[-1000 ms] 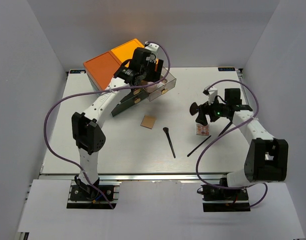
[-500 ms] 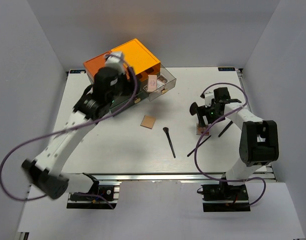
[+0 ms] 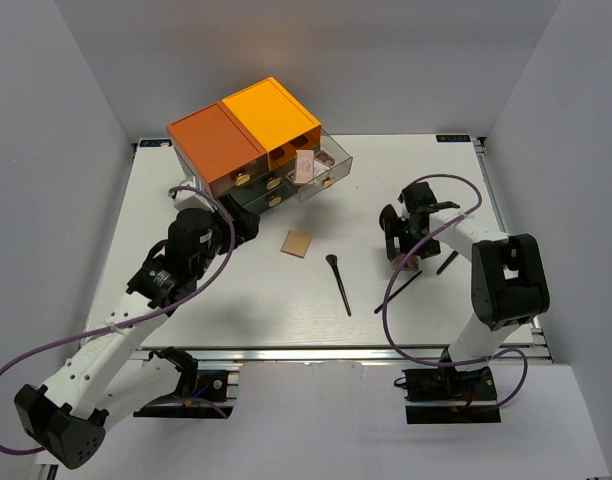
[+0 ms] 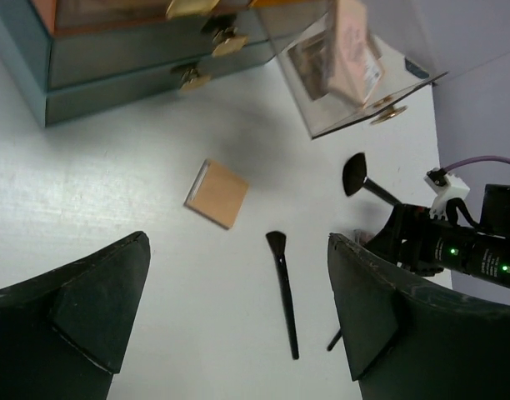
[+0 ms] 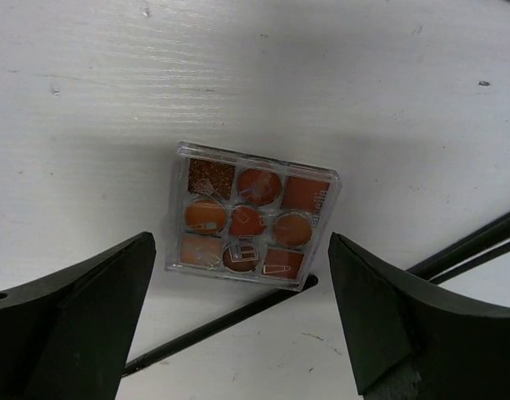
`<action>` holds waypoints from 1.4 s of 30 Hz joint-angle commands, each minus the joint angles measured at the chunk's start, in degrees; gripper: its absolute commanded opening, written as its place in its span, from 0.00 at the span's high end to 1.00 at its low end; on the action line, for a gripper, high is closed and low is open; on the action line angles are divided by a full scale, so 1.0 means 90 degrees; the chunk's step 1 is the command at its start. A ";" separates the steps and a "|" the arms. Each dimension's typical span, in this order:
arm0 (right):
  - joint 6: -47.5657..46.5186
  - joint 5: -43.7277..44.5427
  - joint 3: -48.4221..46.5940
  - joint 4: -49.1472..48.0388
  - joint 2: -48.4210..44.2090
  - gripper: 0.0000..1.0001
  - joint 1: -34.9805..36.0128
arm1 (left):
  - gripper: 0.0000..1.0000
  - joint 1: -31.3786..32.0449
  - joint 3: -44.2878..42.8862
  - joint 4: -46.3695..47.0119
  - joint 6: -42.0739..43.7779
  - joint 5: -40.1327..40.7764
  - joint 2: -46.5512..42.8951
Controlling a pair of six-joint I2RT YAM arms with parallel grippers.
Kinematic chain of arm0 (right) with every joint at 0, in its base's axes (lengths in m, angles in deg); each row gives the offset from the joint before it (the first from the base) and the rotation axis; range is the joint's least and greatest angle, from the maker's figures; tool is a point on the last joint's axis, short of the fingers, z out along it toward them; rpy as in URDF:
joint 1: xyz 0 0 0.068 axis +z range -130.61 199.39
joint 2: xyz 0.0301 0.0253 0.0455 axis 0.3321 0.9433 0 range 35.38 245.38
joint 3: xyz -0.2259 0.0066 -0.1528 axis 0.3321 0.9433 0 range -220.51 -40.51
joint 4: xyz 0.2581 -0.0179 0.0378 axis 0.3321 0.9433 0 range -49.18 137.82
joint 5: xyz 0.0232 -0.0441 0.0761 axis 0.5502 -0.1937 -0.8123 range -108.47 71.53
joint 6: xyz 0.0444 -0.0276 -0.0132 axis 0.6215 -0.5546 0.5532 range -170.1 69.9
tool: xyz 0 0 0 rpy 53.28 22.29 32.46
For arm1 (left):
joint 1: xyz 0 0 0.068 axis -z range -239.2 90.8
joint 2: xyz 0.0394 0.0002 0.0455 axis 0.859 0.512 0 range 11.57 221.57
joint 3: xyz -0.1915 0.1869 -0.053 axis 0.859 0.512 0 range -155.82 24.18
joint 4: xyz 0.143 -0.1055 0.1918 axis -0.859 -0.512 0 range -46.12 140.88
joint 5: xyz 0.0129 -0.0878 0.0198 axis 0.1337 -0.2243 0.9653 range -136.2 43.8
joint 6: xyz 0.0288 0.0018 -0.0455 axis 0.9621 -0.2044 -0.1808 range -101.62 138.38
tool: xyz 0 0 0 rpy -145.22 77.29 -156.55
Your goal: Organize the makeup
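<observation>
Main item: eyeshadow palette (image 5: pixel 251 217). Clear square case, 9 pans in orange/brown shades, lying flat w/ pans up on tabletop (image 5: pixel 238 67), R side of workspace. Thin brush handle (image 5: pixel 213 327) runs diag. along palette's near edge. Touching it or just beside: cannot tell. Another dark handle (image 5: pixel 480 242) lies further out, apart from the case.

R tool (image 5: pixel 238 250) sits directly over palette. Fingers (image 5: pixel 72 317) spread wide, one each side of case, bare tabletop showing in both gaps. Nothing gripped. In overhead view the R tool covers most of the palette.

Mid tabletop: black-handled brush (image 3: pixel 339 285), loose, bristle end toward far side, handle toward the arm bases. Tan compact (image 3: pixel 298 243) near it on the L, flat, closed, not touching brush. Both also seen in L wrist view, compact a bit skewed.

Far L corner: drawer box (image 3: pixel 246 135), orange top, dark-green fronts w/ gold knobs. Clear drawer (image 3: pixel 324 168) pulled out at its R end. Pink palette (image 3: pixel 304 166) inside it, up on edge, leaning.

L tool (image 4: pixel 238 242) up off tabletop, in front of drawer box, looking down toward compact & brush. Fingers wide apart, empty, not in contact w/ anything.
</observation>
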 commanded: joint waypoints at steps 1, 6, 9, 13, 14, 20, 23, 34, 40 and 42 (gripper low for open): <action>0.0421 0.0495 0.0095 -0.0157 0.0136 0.11 0.0029 | 0.04 -0.0024 0.0386 0.0172 -0.0600 -0.0010 -0.0256; 0.0578 0.0446 0.0232 -0.0225 0.0360 0.10 0.0039 | 0.02 -0.0024 0.0925 0.0504 -0.0963 -0.0099 -0.0520; 0.0598 0.0378 0.0329 -0.0294 0.0371 0.15 0.0048 | 0.02 -0.0015 0.1062 0.0524 -0.1022 -0.0167 -0.0550; 0.0442 0.0193 0.0534 -0.0479 0.0332 0.36 0.0039 | 0.02 -0.0015 0.1150 0.0583 -0.0905 -0.0265 -0.0472; 0.0374 0.0154 0.0554 -0.0528 0.0273 0.50 0.0039 | 0.02 -0.0024 0.1169 0.0621 -0.0885 -0.0313 -0.0394; -0.0971 0.0019 0.0360 -0.1239 -0.0535 1.00 0.0029 | 0.06 -0.0015 0.1345 0.0904 -0.0212 -0.0752 0.0133; -0.2221 -0.1410 0.0038 -0.1591 -0.1305 1.00 0.0019 | 0.07 -0.0005 0.1608 0.1235 0.0257 -0.1035 0.0533; -0.1816 -0.2924 -0.2899 -0.2727 -0.0747 1.00 0.1033 | 0.03 0.0005 0.1892 0.2242 0.0424 -0.1330 0.1657; -0.1044 -0.2425 -0.5388 -0.1986 0.1001 1.00 0.1581 | 0.02 0.0083 0.1912 0.2536 0.0404 -0.1124 0.1960; -0.0878 -0.2386 -0.5733 -0.1789 0.1336 1.00 0.1601 | 0.02 0.0122 0.1834 0.2575 0.0617 -0.1027 0.2106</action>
